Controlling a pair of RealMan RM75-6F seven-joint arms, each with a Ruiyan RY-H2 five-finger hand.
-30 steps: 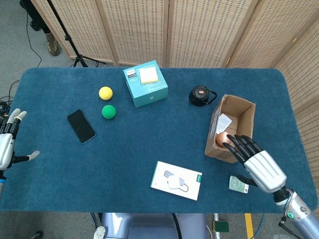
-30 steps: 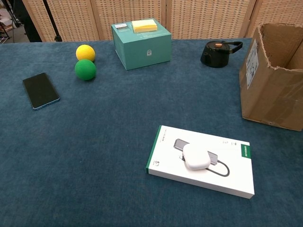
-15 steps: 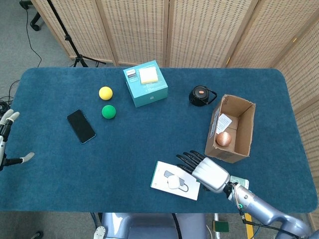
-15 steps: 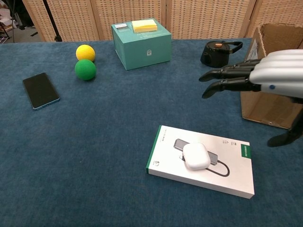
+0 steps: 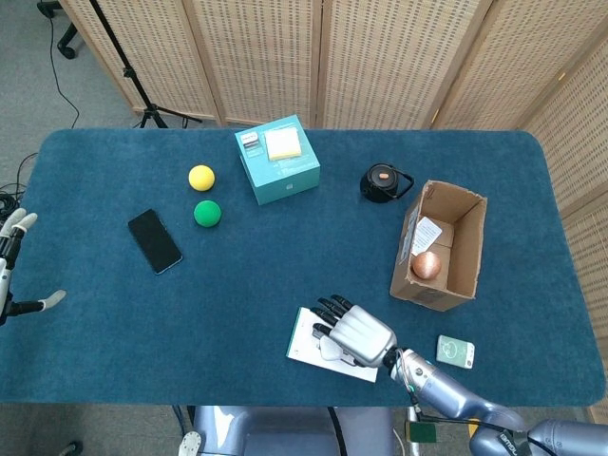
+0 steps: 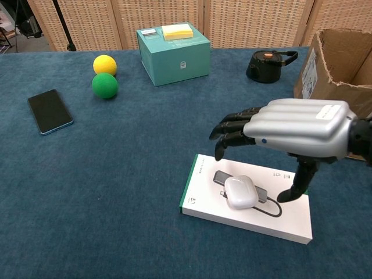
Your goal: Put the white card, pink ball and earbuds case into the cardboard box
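Note:
A white earbuds case [image 6: 240,192] lies on the flat white card [image 6: 250,218] with a green edge, near the table's front edge. My right hand [image 6: 296,131] hovers just above them, fingers spread and thumb pointing down beside the case, holding nothing. From the head view this right hand [image 5: 356,332] covers a small part of the earbuds case [image 5: 327,351] and part of the white card [image 5: 306,342]. The pink ball [image 5: 425,266] sits inside the cardboard box [image 5: 472,249] at the right. At the far left edge my left hand [image 5: 8,261] is open and off the table.
A teal box [image 5: 277,160] with a yellow pad stands at the back. A yellow ball [image 5: 200,177], a green ball [image 5: 207,213] and a black phone [image 5: 155,240] lie to the left. A black round item [image 5: 384,181] sits to the left of the cardboard box. A small green-white item [image 5: 455,351] lies front right.
My right hand has moved left from the cardboard box to a spot above the white card and earbuds case. The pink ball stays in the box. The left hand has drifted slightly outward.

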